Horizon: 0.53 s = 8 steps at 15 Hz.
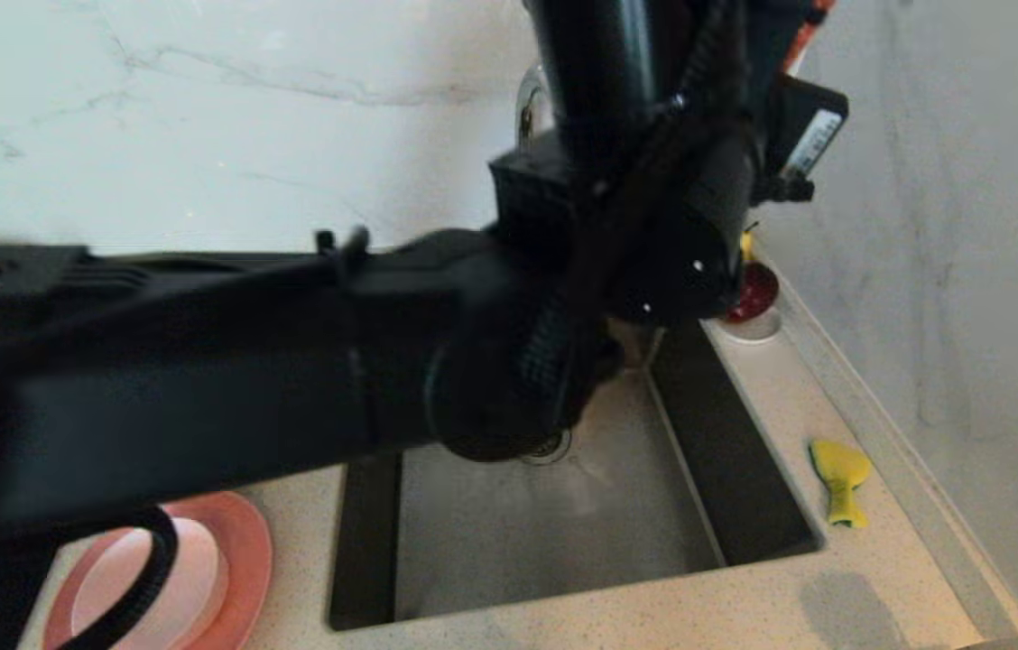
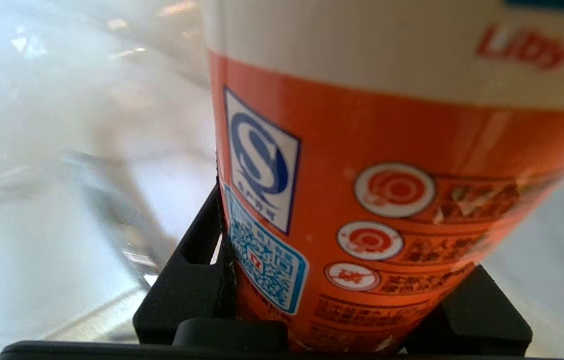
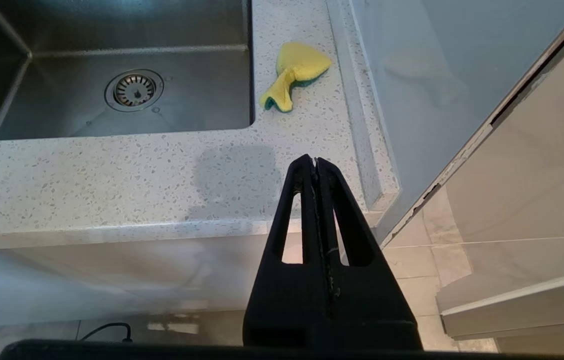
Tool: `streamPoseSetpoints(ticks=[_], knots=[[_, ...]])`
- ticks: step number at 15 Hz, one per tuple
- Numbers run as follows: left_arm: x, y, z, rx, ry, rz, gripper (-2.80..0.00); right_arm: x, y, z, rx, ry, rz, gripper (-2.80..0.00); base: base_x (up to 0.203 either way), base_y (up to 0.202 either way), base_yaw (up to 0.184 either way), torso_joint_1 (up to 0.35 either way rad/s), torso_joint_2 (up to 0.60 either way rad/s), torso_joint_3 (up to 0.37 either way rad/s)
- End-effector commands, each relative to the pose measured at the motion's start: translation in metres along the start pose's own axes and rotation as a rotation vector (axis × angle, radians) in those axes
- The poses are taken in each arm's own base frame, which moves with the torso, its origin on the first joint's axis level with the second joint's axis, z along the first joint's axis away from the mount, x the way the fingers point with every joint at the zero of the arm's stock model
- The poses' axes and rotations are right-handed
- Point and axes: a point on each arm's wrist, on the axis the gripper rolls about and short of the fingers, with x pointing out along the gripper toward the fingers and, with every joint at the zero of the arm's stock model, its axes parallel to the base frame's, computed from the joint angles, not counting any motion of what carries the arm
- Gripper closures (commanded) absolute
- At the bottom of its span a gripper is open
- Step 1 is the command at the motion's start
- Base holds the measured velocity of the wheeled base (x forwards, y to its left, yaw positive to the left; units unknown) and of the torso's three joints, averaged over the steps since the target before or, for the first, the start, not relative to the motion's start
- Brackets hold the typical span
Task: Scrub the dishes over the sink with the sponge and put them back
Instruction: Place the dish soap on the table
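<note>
My left gripper [image 2: 342, 285] is shut on an orange detergent bottle [image 2: 392, 165]; black fingers [image 2: 197, 250] press both its sides. In the head view the left arm reaches across and up over the sink [image 1: 554, 542], and a sliver of the orange bottle [image 1: 800, 43] shows at the top edge. The yellow sponge [image 1: 839, 478] [image 3: 294, 75] lies on the counter right of the basin, nothing touching it. A salmon-pink plate [image 1: 247, 542] with a pale pink dish [image 1: 180, 578] on it sits at the front left. My right gripper [image 3: 316, 161] hangs shut and empty above the counter's front edge.
A small white saucer [image 1: 754, 327] with red fruit stands at the sink's back right corner. The faucet [image 1: 530, 99] rises behind the arm. The drain strainer [image 3: 134, 90] sits in the steel basin. A marble wall runs close along the right.
</note>
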Motion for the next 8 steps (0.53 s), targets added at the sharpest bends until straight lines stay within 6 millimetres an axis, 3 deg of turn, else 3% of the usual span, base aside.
streamPoseSetpoints(ticks=[1,4,8], knots=[[-0.01,0.045,0.037,-0.074,-0.055,0.043,0.0,0.0,0.0,0.0,0.0,0.0,0.001,0.0,0.0,0.0,0.0,0.0,0.0,0.0],[-0.007,0.085,0.042,-0.107,-0.064,0.11,0.0,0.0,0.0,0.0,0.0,0.0,0.001,0.0,0.0,0.0,0.0,0.0,0.0,0.0],[-0.01,0.157,0.046,-0.128,-0.046,0.239,0.0,0.0,0.0,0.0,0.0,-0.001,0.001,0.0,0.0,0.0,0.0,0.0,0.0,0.0]])
